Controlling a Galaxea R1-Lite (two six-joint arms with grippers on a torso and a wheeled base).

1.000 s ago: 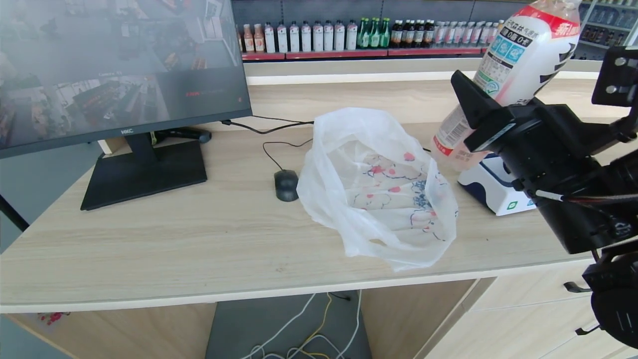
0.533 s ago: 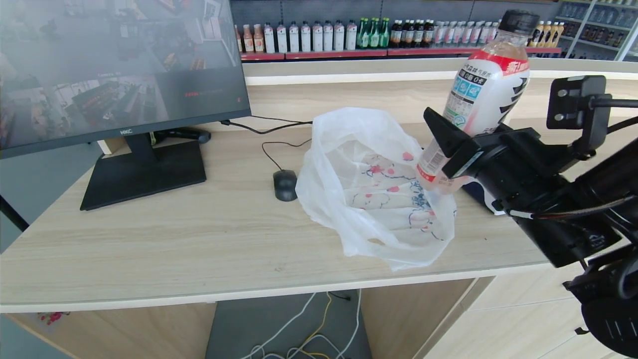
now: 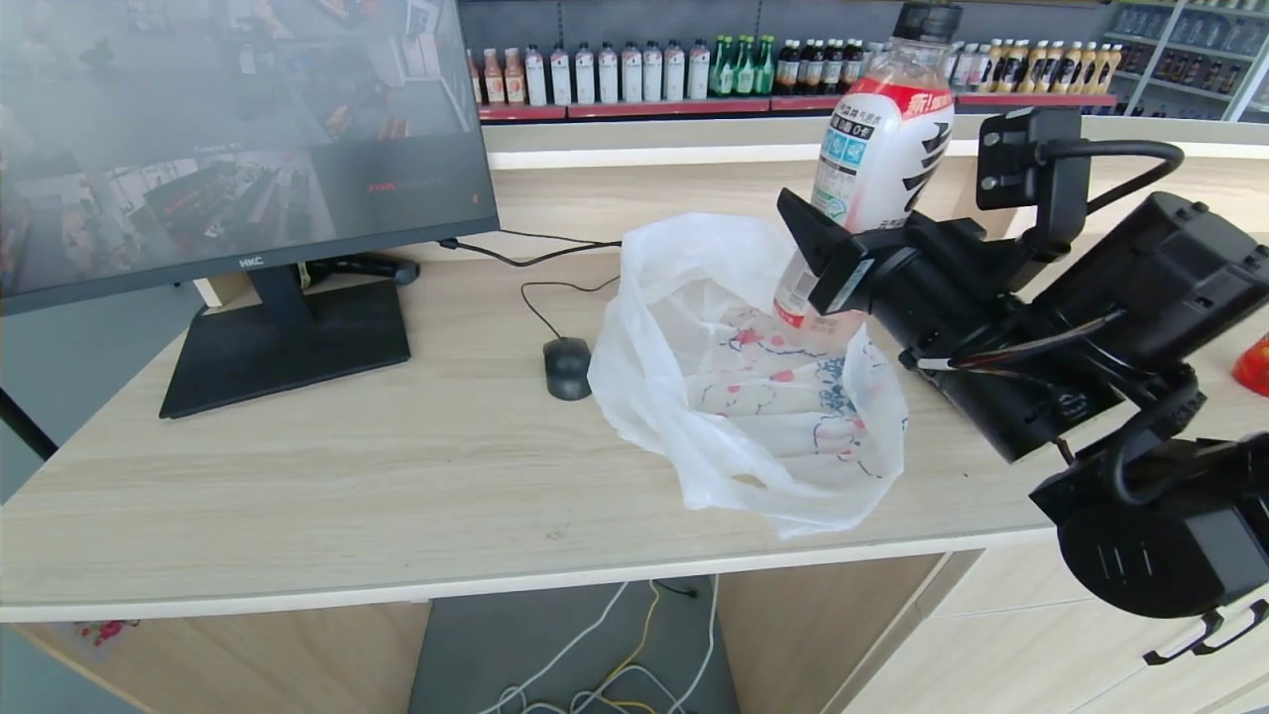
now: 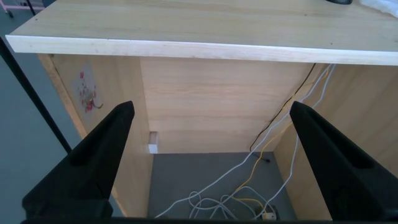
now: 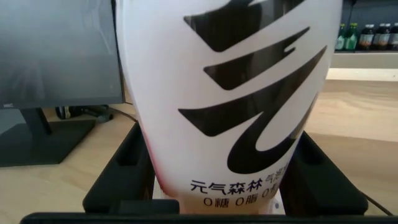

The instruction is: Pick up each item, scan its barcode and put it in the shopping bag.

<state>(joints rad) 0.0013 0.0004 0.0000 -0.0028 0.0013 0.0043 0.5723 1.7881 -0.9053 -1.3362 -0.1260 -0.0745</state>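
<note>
A drink bottle point(image 3: 872, 159) with a white, red and black label and a dark cap hangs nearly upright over the far rim of the shopping bag point(image 3: 744, 377), a thin white plastic bag with red and blue print lying open on the wooden counter point(image 3: 397, 466). My right gripper point(image 3: 843, 263) is shut on the bottle's lower half; up close the bottle point(image 5: 230, 93) sits between its black fingers point(image 5: 121, 171). My left gripper point(image 4: 211, 155) stands open below the counter's front edge, with nothing between its fingers.
A monitor point(image 3: 228, 139) on a black stand occupies the counter's left. A black mouse point(image 3: 568, 367) lies just left of the bag. A red item point(image 3: 1252, 362) shows at the right edge. Shelves of bottles point(image 3: 694, 69) line the back. Cables point(image 4: 236, 193) hang under the counter.
My right gripper has carried the bottle leftward from above the white scanner box to over the bag, and turned it more upright. The bag has not moved.
</note>
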